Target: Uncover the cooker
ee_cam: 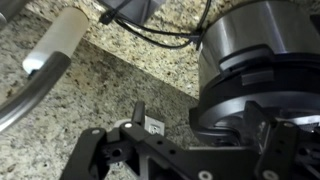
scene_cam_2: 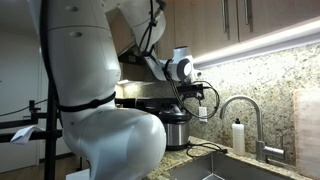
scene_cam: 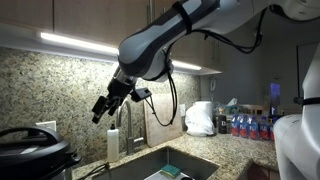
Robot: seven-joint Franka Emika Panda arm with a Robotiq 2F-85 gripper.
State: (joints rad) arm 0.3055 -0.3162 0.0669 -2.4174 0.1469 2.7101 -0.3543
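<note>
The black cooker (scene_cam: 30,150) stands on the granite counter at the lower left with its domed lid on. In an exterior view it (scene_cam_2: 168,125) sits partly hidden behind the robot's white body. In the wrist view it (ee_cam: 262,55) fills the right side, with its steel rim showing. My gripper (scene_cam: 103,108) hangs in the air above and to the side of the cooker, open and empty, not touching it. It also shows in an exterior view (scene_cam_2: 200,100) and in the wrist view (ee_cam: 190,140), where the fingers are spread wide.
A sink (scene_cam: 165,165) with a faucet (scene_cam: 125,122) and a soap bottle (scene_cam: 112,145) lies beside the cooker. A white bag (scene_cam: 200,118) and several bottles (scene_cam: 250,125) stand further along. A wall outlet (ee_cam: 150,125) is on the backsplash, and cables (ee_cam: 160,30) are on the counter. Cabinets hang overhead.
</note>
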